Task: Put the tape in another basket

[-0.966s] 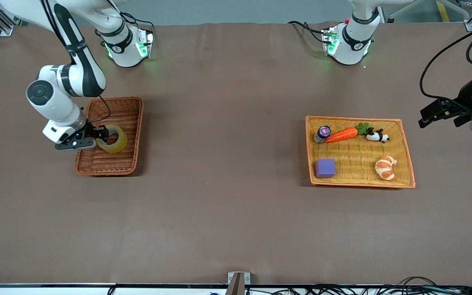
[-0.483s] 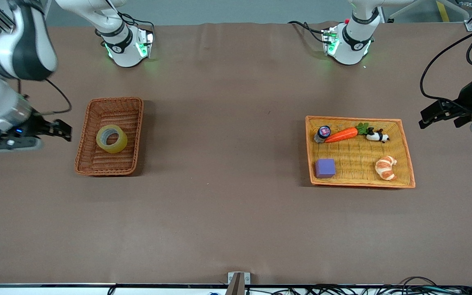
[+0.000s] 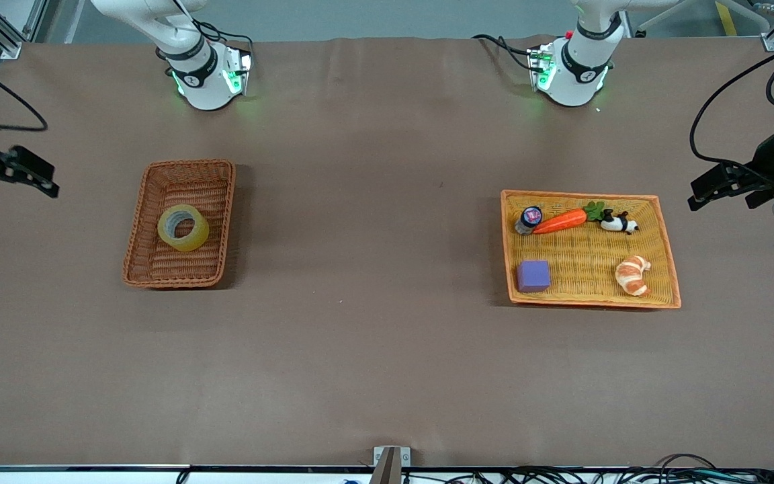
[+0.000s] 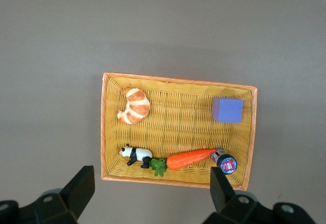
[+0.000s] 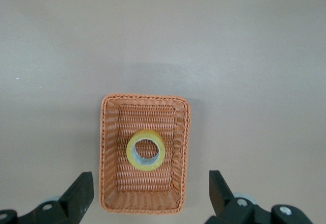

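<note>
The tape point(image 3: 197, 236), a yellowish roll with a grey core, lies flat in the dark reddish-brown wicker basket point(image 3: 189, 163) toward the right arm's end of the table. In the right wrist view the tape point(image 5: 130, 154) sits mid-basket point(image 5: 109, 147). My right gripper point(image 3: 19, 188) is open and empty, high up over the table's edge at its own end; its wrist view shows it point(image 5: 150, 196) wide open far above the basket. My left gripper point(image 3: 723, 198) is open and empty, waiting high at its end, its jaws point(image 4: 151, 186) wide apart.
A wide yellow-orange tray point(image 3: 582, 194) toward the left arm's end holds a purple cube point(image 3: 534, 275), a carrot point(image 3: 560, 220), a toy panda point(image 3: 619, 222), a croissant point(image 3: 633, 274) and a small bottle point(image 3: 529, 218). Bare brown table lies between basket and tray.
My right gripper was at the tape in the basket a second ago; it has let go, risen and swung out to the table's edge. The tape stays in the basket.
</note>
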